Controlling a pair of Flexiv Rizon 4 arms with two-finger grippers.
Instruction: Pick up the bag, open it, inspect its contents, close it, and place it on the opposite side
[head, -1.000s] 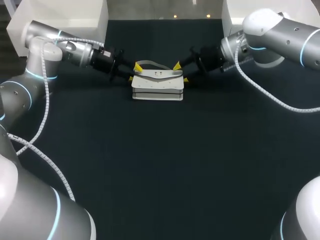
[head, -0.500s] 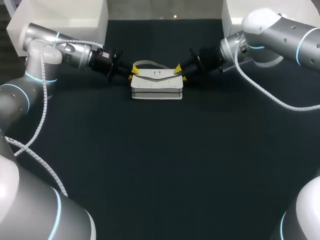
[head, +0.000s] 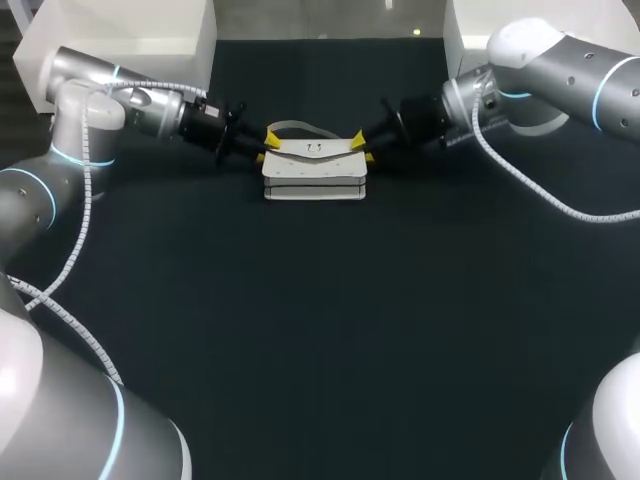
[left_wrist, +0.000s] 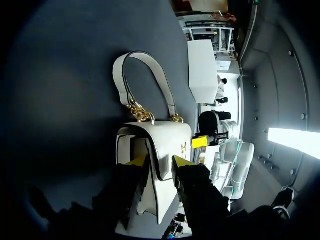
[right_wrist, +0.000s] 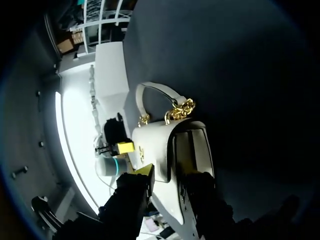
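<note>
A white handbag (head: 313, 170) lies on its back on the dark table (head: 320, 330), close to the far edge and about midway between the left and right edges, its flap folded down over the front. Its white handle (head: 290, 127) lies flat on the surface behind it, toward the far edge, joined to the bag by short gold chain links (left_wrist: 141, 114). The left arm comes in from the far left corner, and the left gripper (head: 265, 150) is at the bag's left end. In the left wrist view its two yellow-tipped fingers (left_wrist: 137, 162) are clamped on the end of the flap, one on each side of its dark-trimmed edge. The right arm comes in from the far right corner, and the right gripper (head: 360, 148) is at the bag's right end. In the right wrist view it pinches that end of the flap the same way, with the handle and chain lying ahead of its fingers (right_wrist: 142, 171).
</note>
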